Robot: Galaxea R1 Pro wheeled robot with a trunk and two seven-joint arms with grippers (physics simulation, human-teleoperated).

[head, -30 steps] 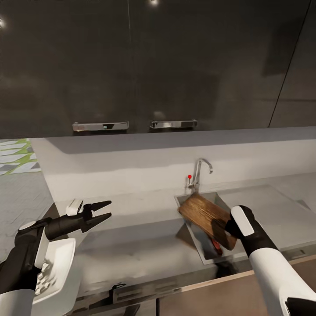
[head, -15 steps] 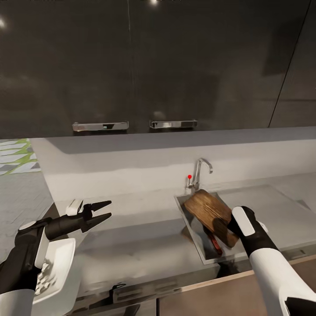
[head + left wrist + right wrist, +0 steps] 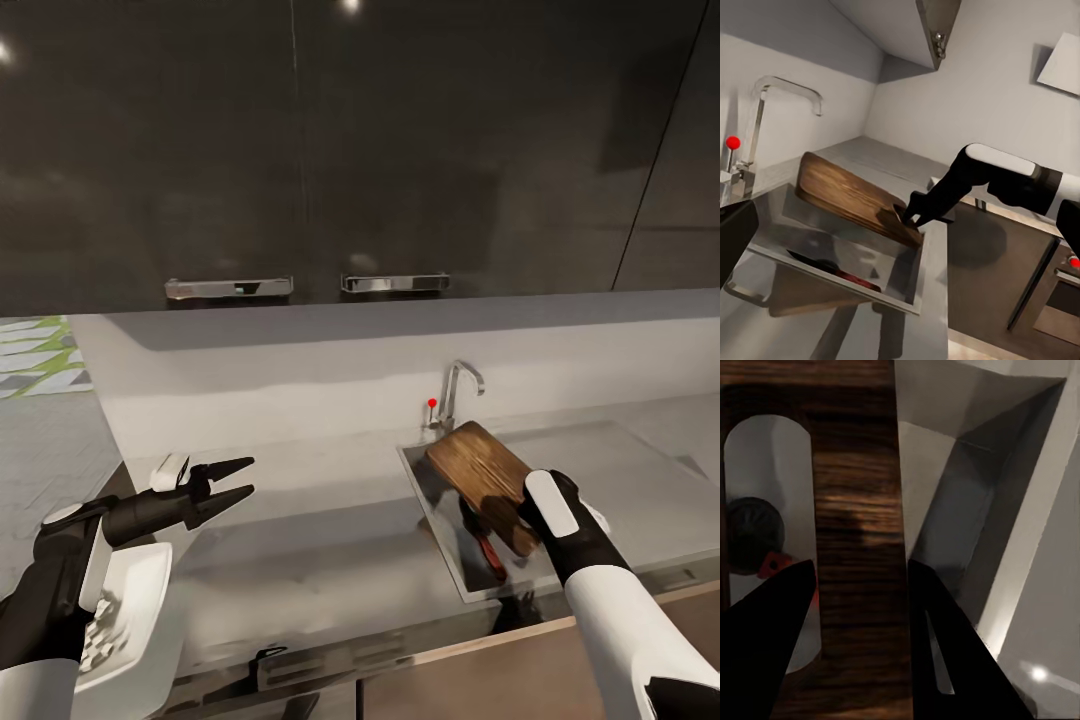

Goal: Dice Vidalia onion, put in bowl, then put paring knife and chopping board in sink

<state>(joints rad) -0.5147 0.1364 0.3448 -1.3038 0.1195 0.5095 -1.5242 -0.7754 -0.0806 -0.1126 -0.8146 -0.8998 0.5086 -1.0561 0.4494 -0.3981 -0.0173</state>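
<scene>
1. Since the earlier frames, the board (image 3: 485,472) has been swung toward the tap (image 3: 459,390) and shifted further over the sink (image 3: 440,535).
2. The board is held tilted above the basin, clamped at its slot-handle end by the right gripper (image 3: 522,516), whose fingers (image 3: 945,660) are closed across the wood.
3. The knife (image 3: 489,557) is seen lying in the basin beneath the board.
4. The left gripper (image 3: 238,482) is held over the countertop (image 3: 320,560), jaws apart, empty.
</scene>
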